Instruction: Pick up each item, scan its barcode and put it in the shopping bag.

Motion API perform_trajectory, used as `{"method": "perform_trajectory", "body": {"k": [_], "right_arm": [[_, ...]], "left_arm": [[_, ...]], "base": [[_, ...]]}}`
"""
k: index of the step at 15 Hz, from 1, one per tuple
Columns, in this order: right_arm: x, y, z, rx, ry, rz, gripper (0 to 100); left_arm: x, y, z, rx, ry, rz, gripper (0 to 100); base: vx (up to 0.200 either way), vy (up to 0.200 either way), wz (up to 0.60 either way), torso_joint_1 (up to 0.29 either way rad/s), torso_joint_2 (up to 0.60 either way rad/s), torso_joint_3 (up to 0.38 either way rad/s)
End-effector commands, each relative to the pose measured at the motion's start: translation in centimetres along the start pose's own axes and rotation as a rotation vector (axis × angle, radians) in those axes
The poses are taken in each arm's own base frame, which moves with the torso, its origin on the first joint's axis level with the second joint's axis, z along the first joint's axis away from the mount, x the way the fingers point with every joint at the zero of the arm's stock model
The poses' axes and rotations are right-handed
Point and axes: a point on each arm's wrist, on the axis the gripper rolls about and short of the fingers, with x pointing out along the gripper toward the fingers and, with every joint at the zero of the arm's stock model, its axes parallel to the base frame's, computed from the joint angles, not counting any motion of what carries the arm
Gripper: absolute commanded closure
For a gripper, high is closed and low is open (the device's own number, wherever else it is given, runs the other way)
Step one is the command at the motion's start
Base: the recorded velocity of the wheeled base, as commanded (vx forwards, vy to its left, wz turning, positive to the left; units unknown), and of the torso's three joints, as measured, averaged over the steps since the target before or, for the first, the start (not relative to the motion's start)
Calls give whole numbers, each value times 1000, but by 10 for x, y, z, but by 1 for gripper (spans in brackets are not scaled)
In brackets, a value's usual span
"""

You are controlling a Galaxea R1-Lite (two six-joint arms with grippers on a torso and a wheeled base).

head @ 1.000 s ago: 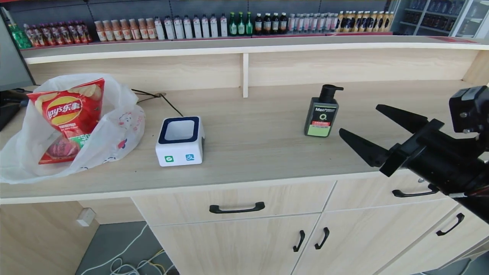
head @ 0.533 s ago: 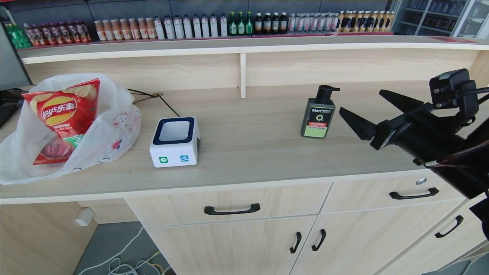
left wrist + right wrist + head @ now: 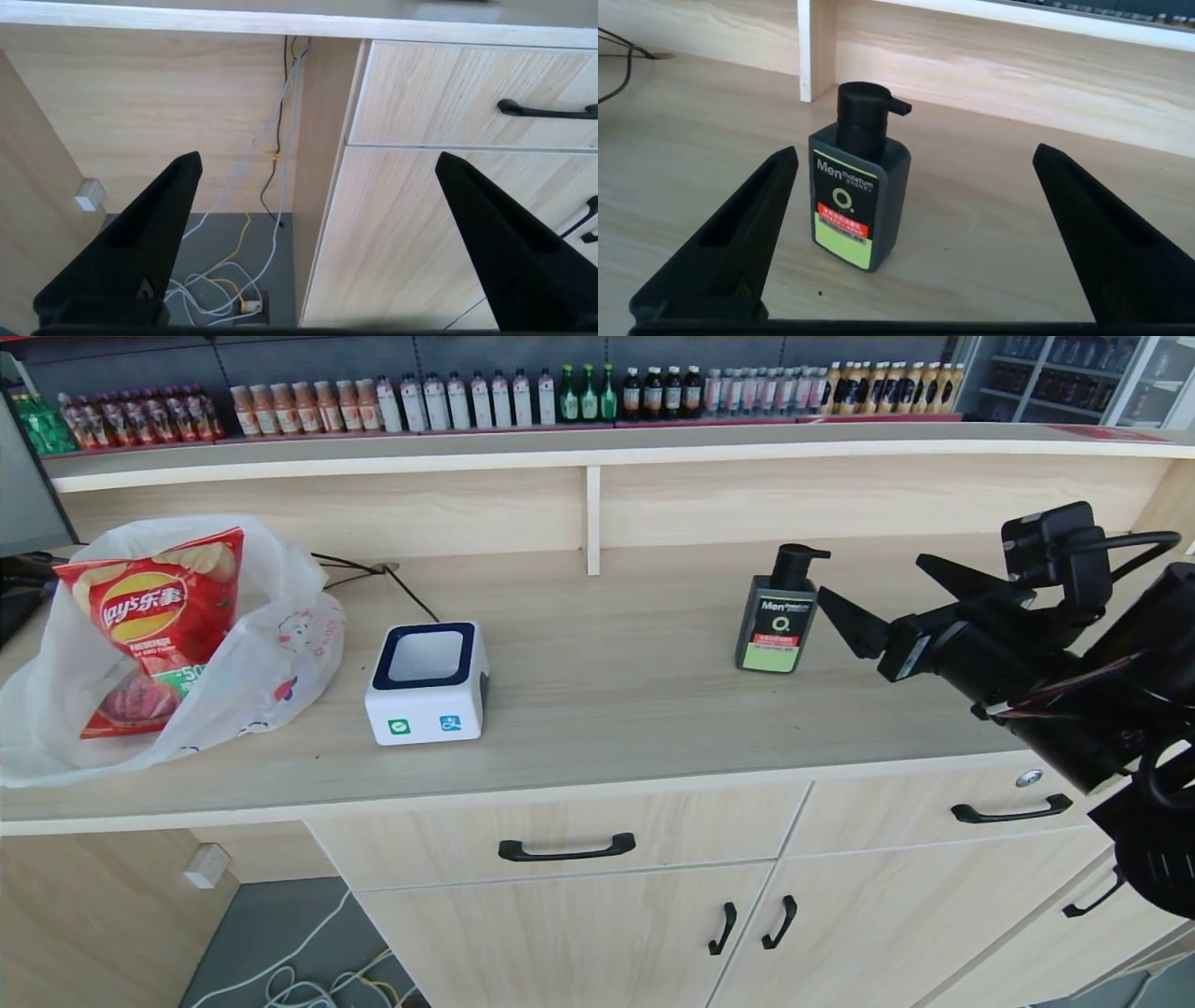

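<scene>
We see the right gripper [image 3: 870, 577] wide open at the right of the frame, just beside the pump bottle [image 3: 780, 611] but apart from it. This pump bottle stands upright on the counter [image 3: 607, 709], right of centre. The left gripper [image 3: 318, 159] is open too.

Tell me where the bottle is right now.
In the head view, the bottle stands upright on the right half of the counter, far right of the scanner. The open right gripper is just beside it, not touching.
</scene>
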Motion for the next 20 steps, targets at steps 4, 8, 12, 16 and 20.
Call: {"method": "perform_trajectory", "body": {"k": [4, 8, 12, 16, 20], "right_arm": [[22, 4, -6, 28, -2, -70, 0], [31, 20, -14, 67, 16, -48, 0], [38, 31, -28, 119, 59, -68, 0], [49, 39, -32, 135, 49, -61, 0], [55, 41, -29, 138, 28, -56, 0]], "left_arm": [[0, 0, 0, 0, 0, -1, 0], [0, 0, 0, 0, 0, -1, 0], [0, 0, 0, 0, 0, 0, 0], [0, 0, 0, 0, 0, -1, 0], [0, 0, 0, 0, 0, -1, 0]], "base": [[0, 0, 0, 0, 0, 0], [0, 0, 0, 0, 0, 0], [0, 0, 0, 0, 0, 0], [0, 0, 0, 0, 0, 0], [0, 0, 0, 0, 0, 0]]}}
